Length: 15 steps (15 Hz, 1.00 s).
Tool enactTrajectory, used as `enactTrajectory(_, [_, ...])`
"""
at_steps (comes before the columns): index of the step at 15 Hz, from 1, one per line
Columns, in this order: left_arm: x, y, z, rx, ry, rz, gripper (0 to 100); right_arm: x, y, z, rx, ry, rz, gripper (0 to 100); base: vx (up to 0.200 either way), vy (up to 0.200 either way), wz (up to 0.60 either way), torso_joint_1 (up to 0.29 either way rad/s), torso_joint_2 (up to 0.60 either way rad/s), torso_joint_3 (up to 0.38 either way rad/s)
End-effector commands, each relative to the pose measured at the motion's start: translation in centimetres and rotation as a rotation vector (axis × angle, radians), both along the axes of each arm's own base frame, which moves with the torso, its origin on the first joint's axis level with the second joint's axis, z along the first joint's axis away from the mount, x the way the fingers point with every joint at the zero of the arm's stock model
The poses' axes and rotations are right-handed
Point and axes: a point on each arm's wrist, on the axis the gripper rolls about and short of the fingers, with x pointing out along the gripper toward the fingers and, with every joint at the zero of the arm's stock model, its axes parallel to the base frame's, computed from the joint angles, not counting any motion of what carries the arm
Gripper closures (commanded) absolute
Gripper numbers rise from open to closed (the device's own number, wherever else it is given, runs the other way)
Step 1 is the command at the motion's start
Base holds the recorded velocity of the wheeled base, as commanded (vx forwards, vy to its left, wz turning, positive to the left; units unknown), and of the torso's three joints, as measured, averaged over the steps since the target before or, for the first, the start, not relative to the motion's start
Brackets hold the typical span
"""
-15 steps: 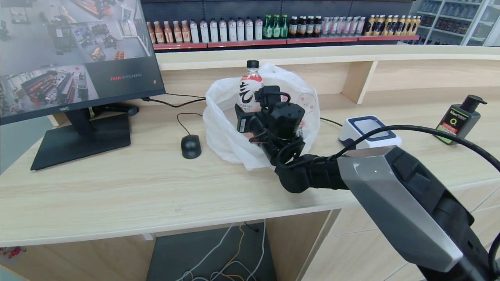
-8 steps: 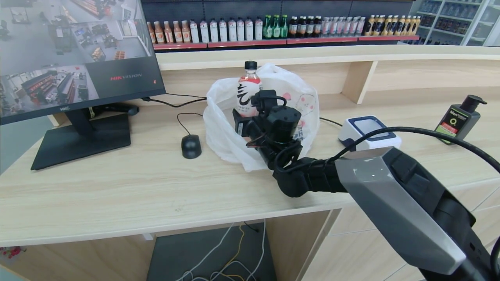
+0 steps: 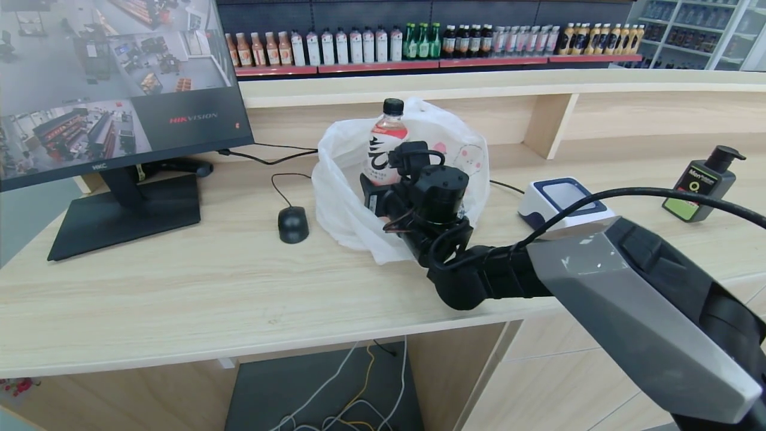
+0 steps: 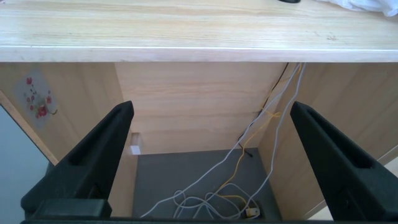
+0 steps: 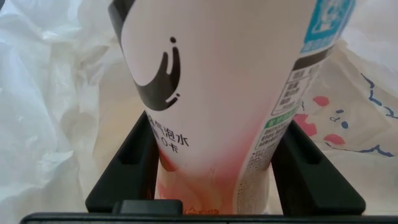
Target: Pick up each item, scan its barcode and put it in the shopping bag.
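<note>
Right end effector (image 5: 217, 168) pinches bottle (image 3: 386, 140) low on body, upright, inside white bag (image 3: 341, 203) mid-desk (image 3: 179, 287). Left end effector (image 4: 211, 155) spread, below desk's near edge. Risk: bottle snags limp bag rim, or topples once released because soft plastic gives no support.

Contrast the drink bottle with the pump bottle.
The drink bottle has a white-and-pink label and screw cap; the pump bottle is dark with a green label and pump head. The right end effector grips the drink bottle; the pump bottle stands free on the counter. Both tops are black.
</note>
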Motion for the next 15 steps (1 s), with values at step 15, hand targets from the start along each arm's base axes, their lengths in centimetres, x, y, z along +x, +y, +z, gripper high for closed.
enactTrajectory(15, [0.0, 0.0, 0.0, 0.001, 0.0, 0.0, 0, -0.3, 0.2, -1.7, -0.069, 0.019, 0.011, 100, 0.0, 0.0, 0.0, 0.0, 0.0, 0.0])
